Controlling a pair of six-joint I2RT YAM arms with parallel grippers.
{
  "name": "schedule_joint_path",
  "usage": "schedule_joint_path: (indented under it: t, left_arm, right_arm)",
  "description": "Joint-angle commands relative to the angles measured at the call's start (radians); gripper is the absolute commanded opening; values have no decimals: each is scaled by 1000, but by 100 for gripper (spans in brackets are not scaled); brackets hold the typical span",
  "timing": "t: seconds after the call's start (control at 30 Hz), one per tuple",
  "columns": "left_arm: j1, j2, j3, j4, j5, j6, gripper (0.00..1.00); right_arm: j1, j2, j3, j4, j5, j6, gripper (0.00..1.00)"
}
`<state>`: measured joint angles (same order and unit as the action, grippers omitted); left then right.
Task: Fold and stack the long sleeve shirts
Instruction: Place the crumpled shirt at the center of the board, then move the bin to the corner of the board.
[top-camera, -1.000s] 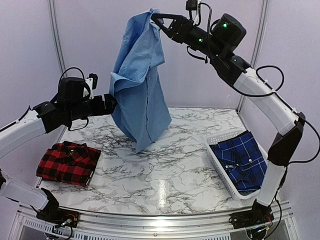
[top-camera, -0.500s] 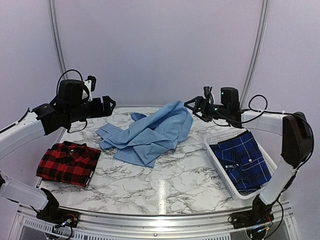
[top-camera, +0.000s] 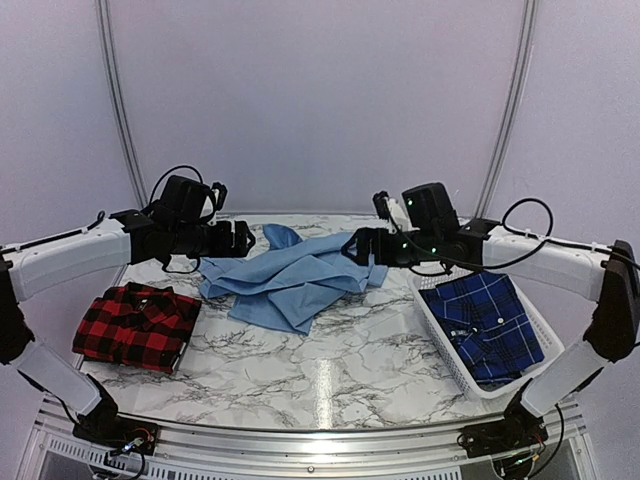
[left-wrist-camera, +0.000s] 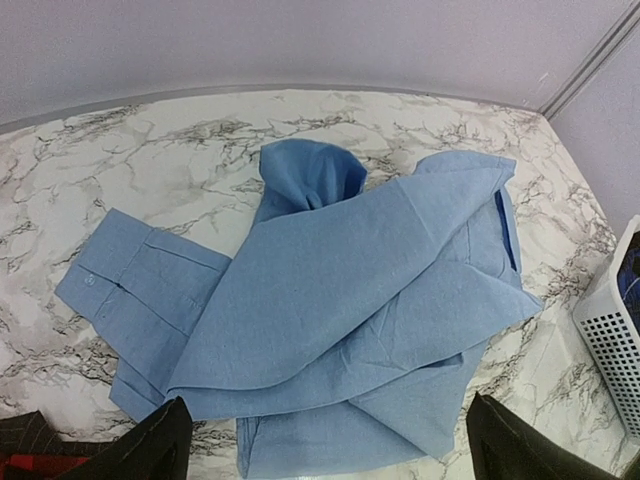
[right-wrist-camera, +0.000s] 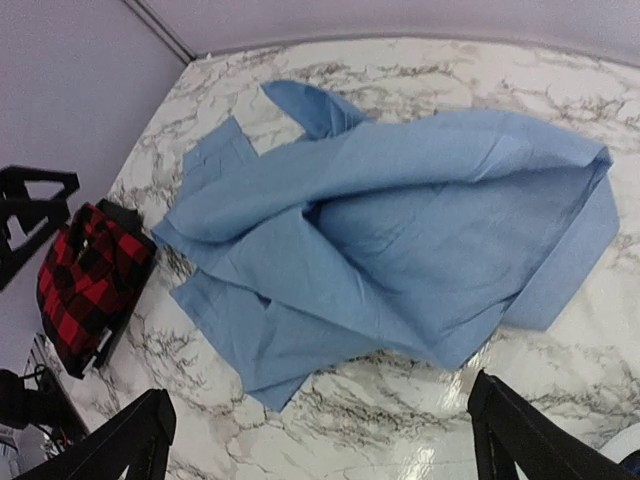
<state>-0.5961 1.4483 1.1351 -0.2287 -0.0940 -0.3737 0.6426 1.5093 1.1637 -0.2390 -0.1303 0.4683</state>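
Marble-veined table (top-camera: 330, 380) carries everything.

Light blue shirt (top-camera: 295, 280): rumpled and unfolded, at centre-back of the table. Its long axis runs left–right, with the sleeve cuff (left-wrist-camera: 105, 288) toward the left arm and a doubled-over edge toward the right arm.

White basket (top-camera: 440, 340), right side: holds the dark blue plaid shirt (top-camera: 485, 320).

Red-and-black check shirt (top-camera: 135, 325): folded, near left.

Left tool (top-camera: 240, 238) hovers at the light blue shirt's left end and right tool (top-camera: 358, 246) at its right end. The shirt lies between them, and neither is clearly nearer. Both tools are released, fingers wide apart, nothing held.

Judgement: the shirt needs spreading flat before folding. Each arm is placed to take its own end.
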Motion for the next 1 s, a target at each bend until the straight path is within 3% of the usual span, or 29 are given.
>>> schedule_joint_path:
  t: [0.0, 0.17, 0.33, 0.77, 0.97]
  left_arm:
    - [7, 35, 46, -40, 23, 16, 99]
    - [11, 103, 70, -58, 31, 32, 99]
    - [17, 166, 80, -92, 19, 42, 99]
    - [27, 255, 51, -140, -20, 65, 99]
    - [40, 320, 80, -137, -34, 76, 99]
  right_arm:
    - [71, 20, -111, -37, 24, 55, 99]
    - [87, 42, -187, 15, 8, 100, 98]
    - [80, 60, -214, -46, 107, 112, 99]
    - [-101, 64, -220, -129, 302, 43, 98]
    - [-64, 67, -145, -96, 311, -5, 98]
